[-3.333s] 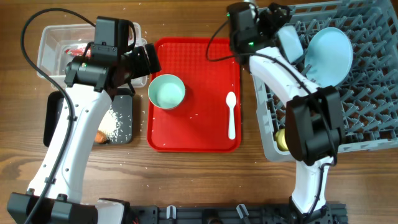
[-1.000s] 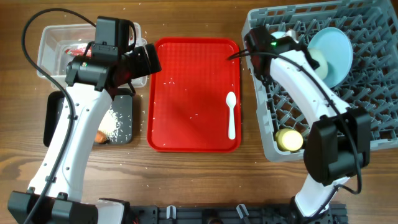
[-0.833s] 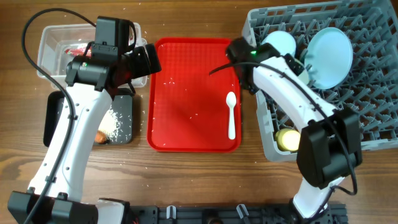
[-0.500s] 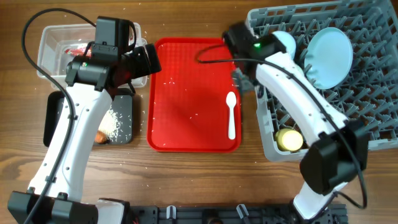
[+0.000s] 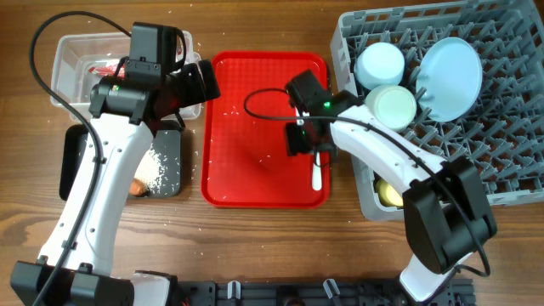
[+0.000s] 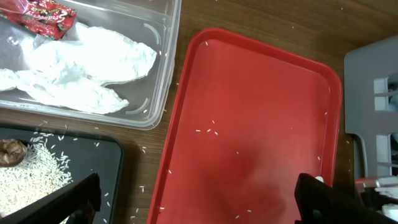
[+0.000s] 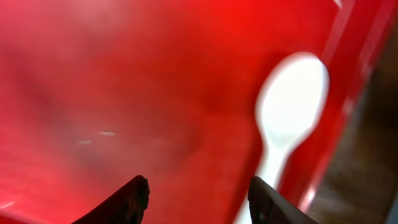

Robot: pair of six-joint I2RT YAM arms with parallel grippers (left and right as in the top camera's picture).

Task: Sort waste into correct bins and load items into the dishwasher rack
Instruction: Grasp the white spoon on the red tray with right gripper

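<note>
Spoon loading appears in hand: right claw (image 7: 198, 194), spread and empty, hovers just beside the spoon (image 7: 291, 99) mid-tabletop; next it should centre, pinch, carry to the rack (image 5: 510, 166).

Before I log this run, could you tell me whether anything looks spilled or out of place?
Yes: loose rice grains are scattered over the red tray and the wooden table beside the black tray.

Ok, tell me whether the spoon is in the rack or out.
Out. The spoon lies on the red tray, left of the rack; the right arm's fingers are open beside it.
</note>
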